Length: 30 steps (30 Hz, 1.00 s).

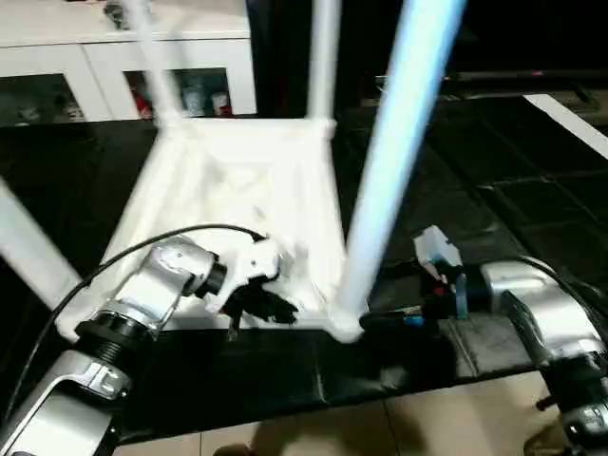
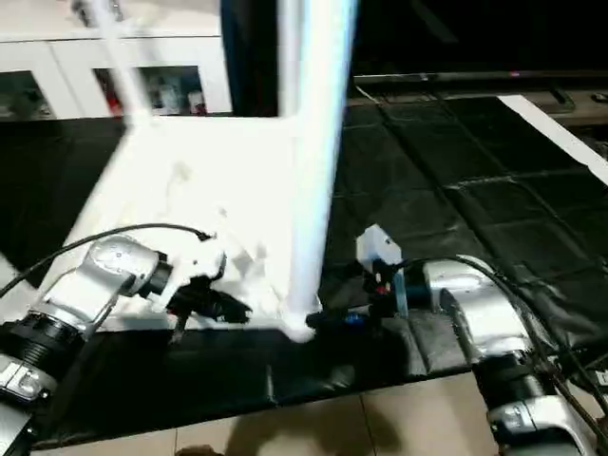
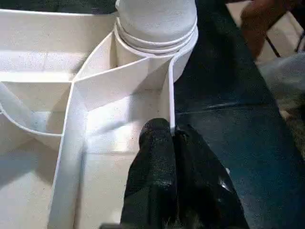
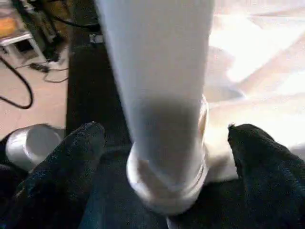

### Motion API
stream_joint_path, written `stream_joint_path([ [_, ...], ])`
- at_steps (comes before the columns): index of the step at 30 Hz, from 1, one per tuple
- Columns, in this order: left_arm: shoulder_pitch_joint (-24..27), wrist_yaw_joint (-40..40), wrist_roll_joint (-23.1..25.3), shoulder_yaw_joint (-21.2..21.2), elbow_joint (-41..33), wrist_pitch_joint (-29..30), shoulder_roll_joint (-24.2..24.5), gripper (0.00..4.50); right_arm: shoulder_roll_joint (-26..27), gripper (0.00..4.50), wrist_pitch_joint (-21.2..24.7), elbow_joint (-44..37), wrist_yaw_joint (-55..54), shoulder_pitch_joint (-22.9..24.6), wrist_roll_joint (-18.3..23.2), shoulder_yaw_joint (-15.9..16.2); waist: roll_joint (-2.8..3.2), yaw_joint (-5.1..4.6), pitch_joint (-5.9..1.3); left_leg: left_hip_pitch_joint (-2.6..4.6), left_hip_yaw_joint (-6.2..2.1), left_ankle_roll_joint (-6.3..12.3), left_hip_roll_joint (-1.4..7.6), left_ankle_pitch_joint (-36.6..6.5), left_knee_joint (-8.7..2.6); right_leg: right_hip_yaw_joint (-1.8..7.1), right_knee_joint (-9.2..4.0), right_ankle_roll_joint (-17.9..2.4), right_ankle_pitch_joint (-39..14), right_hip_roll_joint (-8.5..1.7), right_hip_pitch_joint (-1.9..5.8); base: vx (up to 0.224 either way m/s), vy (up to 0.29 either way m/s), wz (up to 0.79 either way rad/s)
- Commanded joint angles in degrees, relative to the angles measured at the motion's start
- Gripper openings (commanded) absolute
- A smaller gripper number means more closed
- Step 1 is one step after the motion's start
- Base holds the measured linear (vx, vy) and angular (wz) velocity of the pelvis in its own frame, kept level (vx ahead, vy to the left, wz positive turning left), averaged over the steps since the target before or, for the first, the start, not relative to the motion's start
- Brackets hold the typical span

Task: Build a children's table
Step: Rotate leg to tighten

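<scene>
Lying upside down on: the dark mat (image 1: 532, 218), the children's table (image 1: 247, 190) rests on its rectangular top, ribbed underside facing up.
Legs: four white tube legs rise from the corner sockets; the near-right leg (image 1: 399, 152) stands upright from the corner socket (image 3: 155, 36) closest to the robot's right side, two more rise at the far corners, and one slants out at the left edge.
Left gripper: the left gripper (image 1: 264, 302) sits at the near edge of the table top, its two black fingers (image 3: 159, 176) pressed together and pinching the thin upright rim wall (image 3: 170, 95) of the underside, just short of the corner socket.
Right gripper: the right gripper (image 4: 167, 157) is spread wide, one black finger (image 4: 62, 162) on each side of the base of the near-right leg, with a gap between each finger and the tube; it does not hold the leg.
Right arm: the silver forearm (image 1: 541, 313) reaches in from the right, level with the mat, fingers pointing toward the socket.
Background: a white cabinet (image 1: 123, 57) with glass doors stands beyond the mat.
Floor: pale tiles (image 1: 380, 427) show at the near edge of the mat.
</scene>
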Motion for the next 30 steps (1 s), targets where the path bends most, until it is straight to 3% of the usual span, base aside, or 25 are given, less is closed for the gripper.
stream_joint_path([
  [1, -1.33, -2.68, -0.37, -1.52, -2.24, -1.35, -0.55, 0.00, -0.12, 4.00, -0.36, 0.55, 1.31, -0.91, 0.56, 0.58, -0.32, -0.54, -4.46, 0.37, -0.06, 4.13, 1.89, -6.84, -3.55, 3.48, -3.84, -9.29, -15.83, -4.23, 3.28, 0.000, 0.000, 0.00],
  [4, -1.55, -2.52, -0.36, -1.79, -1.78, -1.74, -1.00, 0.00, 0.46, 3.74, -0.09, 1.40, 2.55, -1.66, 0.71, 1.13, -0.39, -0.42, -4.60, 0.16, -0.07, 4.31, 1.83, -6.11, -3.47, 3.42, -3.53, -9.89, -13.91, -4.22, 3.40, 0.000, 0.000, 0.00],
  [20, -1.71, -1.82, 0.14, -1.64, -0.12, -2.99, -1.15, 0.00, 1.81, 2.34, 2.38, 5.89, 6.27, -4.62, 1.48, 3.31, -0.63, -0.45, -4.52, 0.13, -0.03, 3.93, 1.73, -6.34, -3.42, 3.36, -3.83, -8.64, -16.71, -4.20, 3.35, 0.000, 0.000, 0.00],
  [26, -1.70, -1.06, 0.02, -1.22, 0.18, -2.62, -1.33, 0.00, 2.13, 2.12, 3.32, 5.97, 6.75, -4.70, 1.58, 2.97, -0.62, -0.52, -4.41, 0.18, -0.05, 3.43, 1.69, -7.34, -3.45, 3.37, -3.95, -8.22, -18.45, -4.18, 3.31, 0.000, 0.000, 0.00],
  [30, -1.75, 2.05, -0.80, 0.45, 0.16, 0.77, -2.53, 0.00, 2.76, 2.11, 4.53, 4.12, 4.80, -3.39, 2.20, 2.43, -0.55, -0.50, -4.43, 0.22, -0.07, 3.26, 1.72, -7.06, -3.41, 3.41, -3.85, -8.62, -17.52, -4.15, 3.30, 0.000, 0.000, 0.00],
])
